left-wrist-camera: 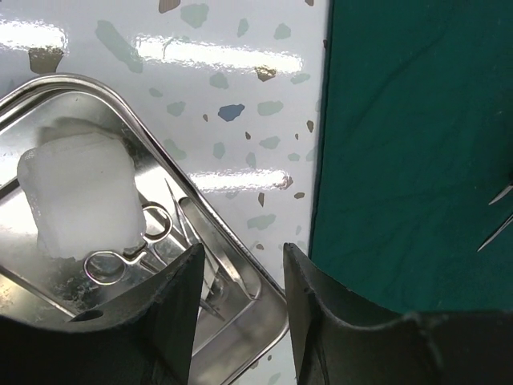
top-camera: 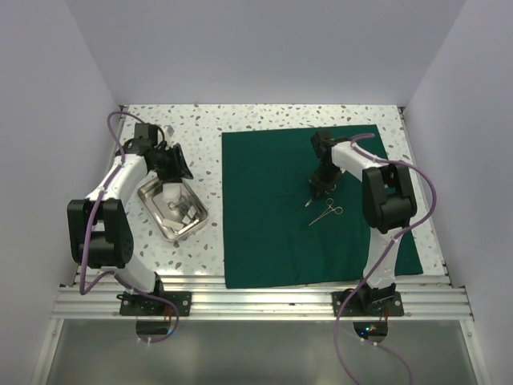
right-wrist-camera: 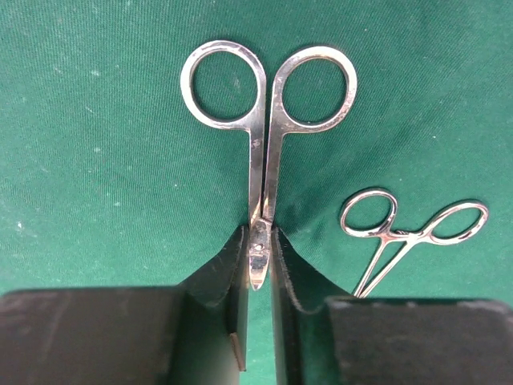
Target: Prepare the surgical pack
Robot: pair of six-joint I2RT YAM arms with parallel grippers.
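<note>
Speckled surface [top-camera: 208, 120], drape [top-camera: 264, 241] spread flat: scissors [right-wrist-camera: 257, 172] are being clamped at the pivot by the right gripper [right-wrist-camera: 258, 237] beside the forceps [right-wrist-camera: 398, 234], best kept level; left gripper [left-wrist-camera: 243, 253] is being held part-open, empty, over the tray [top-camera: 200, 215].

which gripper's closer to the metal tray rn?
Left. The left gripper is open directly above the metal tray, over its drape-side edge. The right gripper is well away on the green drape, shut on the scissors.
</note>
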